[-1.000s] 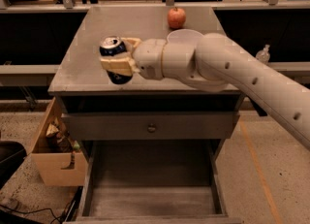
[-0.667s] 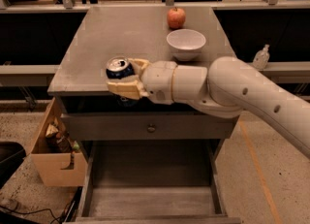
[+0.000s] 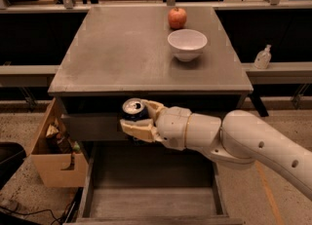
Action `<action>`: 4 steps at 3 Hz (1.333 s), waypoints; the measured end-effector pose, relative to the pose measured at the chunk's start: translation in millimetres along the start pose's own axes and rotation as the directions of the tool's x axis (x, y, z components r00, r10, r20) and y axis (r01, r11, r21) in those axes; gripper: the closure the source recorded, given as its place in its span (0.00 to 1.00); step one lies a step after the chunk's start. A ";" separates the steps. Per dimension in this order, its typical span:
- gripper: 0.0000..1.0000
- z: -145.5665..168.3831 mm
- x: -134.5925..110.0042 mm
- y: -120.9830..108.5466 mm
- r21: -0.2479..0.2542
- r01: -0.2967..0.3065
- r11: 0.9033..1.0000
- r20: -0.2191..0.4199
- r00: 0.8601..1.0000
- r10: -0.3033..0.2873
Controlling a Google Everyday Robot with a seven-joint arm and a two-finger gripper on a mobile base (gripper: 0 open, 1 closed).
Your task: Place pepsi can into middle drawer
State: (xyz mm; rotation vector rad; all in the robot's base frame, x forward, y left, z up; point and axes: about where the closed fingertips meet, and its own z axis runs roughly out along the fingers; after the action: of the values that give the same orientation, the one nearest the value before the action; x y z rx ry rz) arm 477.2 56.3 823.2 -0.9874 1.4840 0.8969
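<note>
No legible text; gripper [image 3: 136, 122] over middle drawer [image 3: 151, 203]

hidden: pepsi can [image 3: 133, 110] lower body, behind jaws above middle drawer [image 3: 151, 200] | cut off: drawer's front, bottom edge

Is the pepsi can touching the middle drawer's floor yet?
Apart. Camera view: the hand holds the pepsi can just below the cabinet top, with the open middle drawer floor bare well beneath it.

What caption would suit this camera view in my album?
Tool grips the pepsi can above the open middle drawer; an apple and white bowl sit on the cabinet top.
</note>
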 end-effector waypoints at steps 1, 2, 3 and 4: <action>1.00 -3.1 49.2 -1.8 0.016 -0.061 0.998 0.000 0.998 0.061; 1.00 -2.3 95.1 -12.5 0.021 -0.132 0.991 0.002 0.991 0.132; 1.00 6.3 97.1 -11.3 0.008 -0.127 0.992 0.010 0.992 0.127; 1.00 19.8 137.9 -0.8 -0.047 -0.087 0.995 0.035 0.995 0.089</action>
State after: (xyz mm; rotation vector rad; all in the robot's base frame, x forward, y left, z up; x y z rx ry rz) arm 476.0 59.1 683.9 -0.9388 1.4906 1.0107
